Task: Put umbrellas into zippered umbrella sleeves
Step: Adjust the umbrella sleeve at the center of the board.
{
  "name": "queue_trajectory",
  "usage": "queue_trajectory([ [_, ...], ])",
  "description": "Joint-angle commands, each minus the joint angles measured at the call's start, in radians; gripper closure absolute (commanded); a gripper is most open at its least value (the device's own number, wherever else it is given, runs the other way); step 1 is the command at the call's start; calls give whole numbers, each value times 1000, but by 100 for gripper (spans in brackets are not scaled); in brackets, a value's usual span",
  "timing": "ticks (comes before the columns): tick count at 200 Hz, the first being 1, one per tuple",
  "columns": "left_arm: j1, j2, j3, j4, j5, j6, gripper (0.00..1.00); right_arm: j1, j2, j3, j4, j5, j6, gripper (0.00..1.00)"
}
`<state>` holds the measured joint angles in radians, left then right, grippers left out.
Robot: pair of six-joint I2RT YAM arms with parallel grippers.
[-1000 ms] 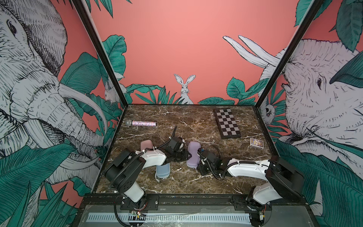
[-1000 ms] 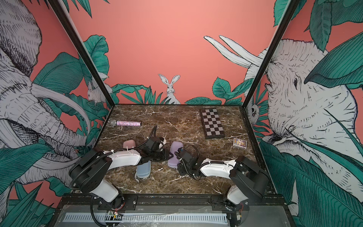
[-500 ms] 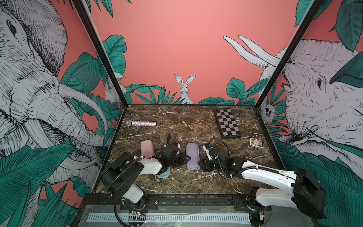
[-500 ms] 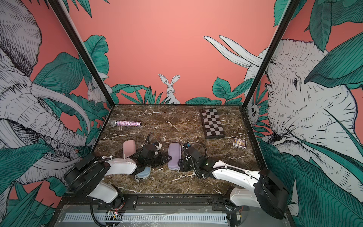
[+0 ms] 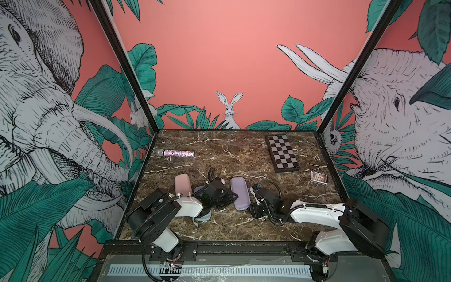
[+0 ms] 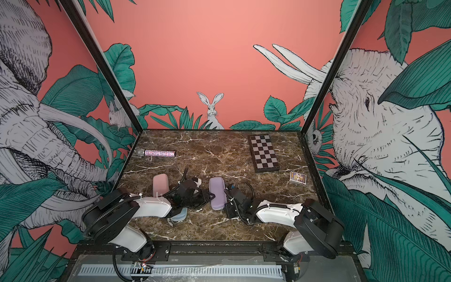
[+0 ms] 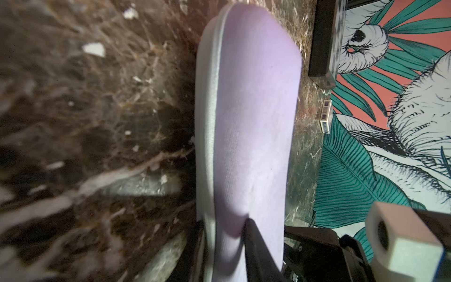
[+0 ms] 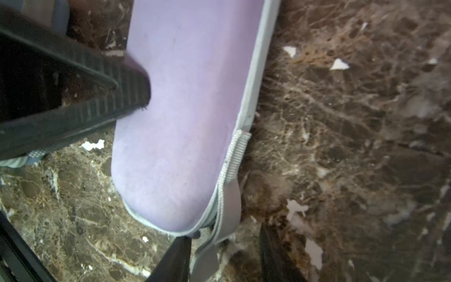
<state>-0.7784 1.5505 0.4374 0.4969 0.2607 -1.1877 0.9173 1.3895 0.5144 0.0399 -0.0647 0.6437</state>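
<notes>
I have walls (image 5: pixel 244 61) on three sides of the table (image 5: pixel 244 156), and the black front rail (image 5: pixel 244 246) closes the fourth. The mic (image 5: pixel 178 153) lies at the back left, close to the left wall. The board (image 5: pixel 283 153) sits back right, with the card box (image 5: pixel 318 177) in front of it near the right edge. Between mic and board the marble is bare, and so is a strip at the front between my two arm bases.

The surface is dark brown marble with white veins and a few pale chips. The walls are coral, printed with elephants, leaves and a rabbit.

The middle is crowded. The lilac case (image 5: pixel 240 196) lies at the centre, lengthwise front to back, its shell shut, with a grey zip edge running round it. The pink case (image 5: pixel 182 183) lies to its left, apart from it. The blue case (image 5: pixel 203 216) is mostly hidden under my left forearm.

My left gripper (image 7: pixel 224 229) comes in from the left side and pinches the lilac case, one finger on the lilac top and the other outside the zip edge. From the right wrist I see its ribbed fingers (image 8: pixel 117 78) pressed against the shell.

My right gripper (image 8: pixel 222 256) sits at the case's near end, fingers spread. The grey strap (image 8: pixel 229 200) hangs between them, and I see no squeeze on it.
</notes>
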Motion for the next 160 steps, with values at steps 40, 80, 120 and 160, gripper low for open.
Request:
queue_trajectory([
  [40,-30,93,-21,-213,-49,-8,77,-70,29,-37,154,-46,-20,59],
  [80,-63,163,18,-224,-7,0,87,-126,161,-30,308,-114,115,60],
  [120,-67,140,30,-263,12,6,91,-181,161,-108,452,-72,266,72],
  [160,-66,107,94,-363,17,55,91,-225,119,-81,259,20,200,65],
])
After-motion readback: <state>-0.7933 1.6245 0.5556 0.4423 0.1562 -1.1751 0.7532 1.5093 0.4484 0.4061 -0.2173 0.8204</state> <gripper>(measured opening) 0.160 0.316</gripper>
